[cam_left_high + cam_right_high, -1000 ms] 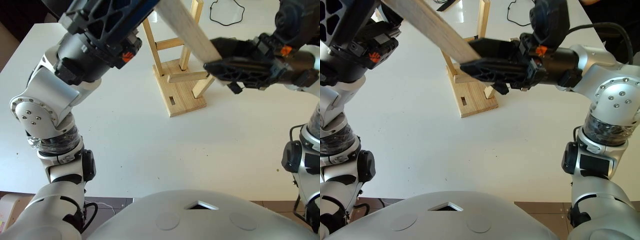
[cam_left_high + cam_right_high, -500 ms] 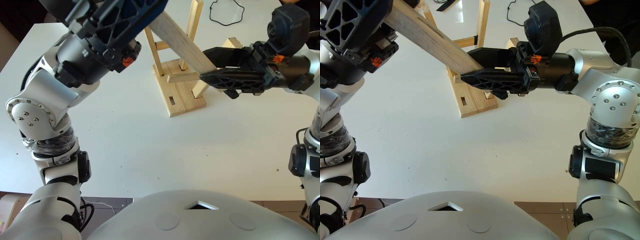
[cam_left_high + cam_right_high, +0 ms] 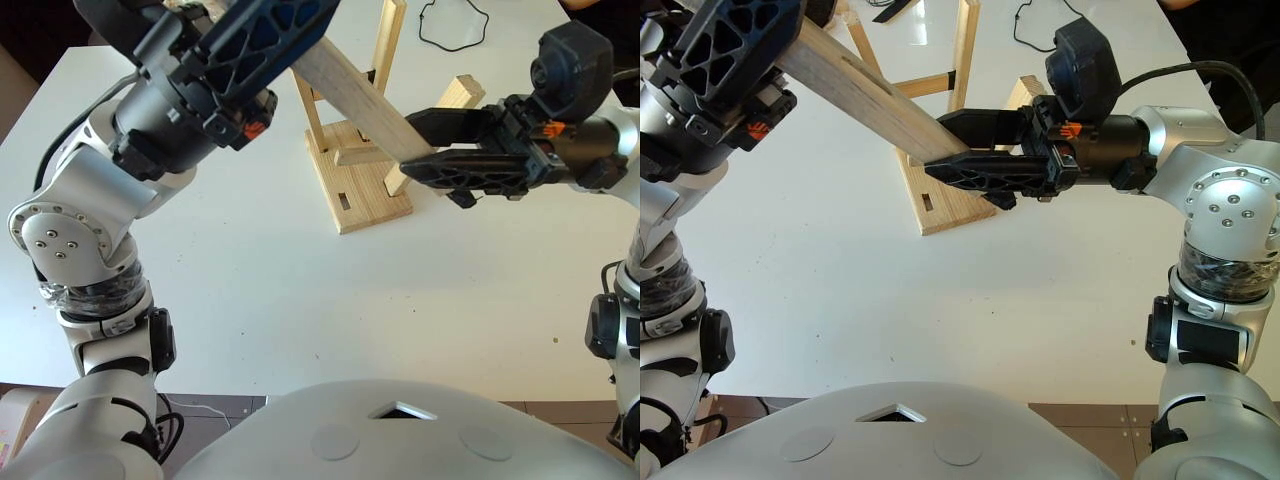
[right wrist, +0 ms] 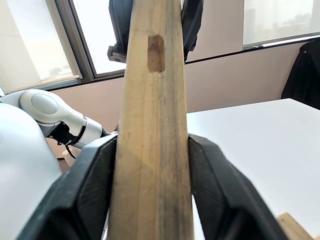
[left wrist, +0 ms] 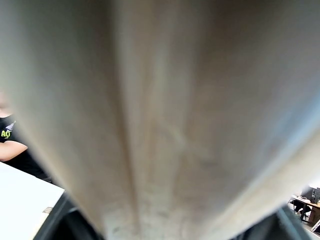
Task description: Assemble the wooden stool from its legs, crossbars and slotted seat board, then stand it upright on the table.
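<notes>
A long wooden leg (image 3: pixel 355 90) with a small mortise (image 4: pixel 156 52) slants through the air above the table. My left gripper (image 3: pixel 285 25) is shut on its upper part, and the wood fills the left wrist view (image 5: pixel 165 125). My right gripper (image 3: pixel 410 147) is shut on its lower free end, with one black finger (image 4: pixel 95 185) pressed against each side. Behind it, the partly built stool (image 3: pixel 360 150) lies on the table: the slotted seat board (image 3: pixel 365 205) is flat, and legs and crossbars rise from it.
A black cable (image 3: pixel 455 25) lies at the far edge of the white table (image 3: pixel 300 300). The near half of the table is bare. A leg of the stool rises from its seat board, just behind my right gripper.
The left arm has swung the leg lower and flatter. The right gripper has hardly moved at the leg's free end, and its fingers still sit on both sides of it.
</notes>
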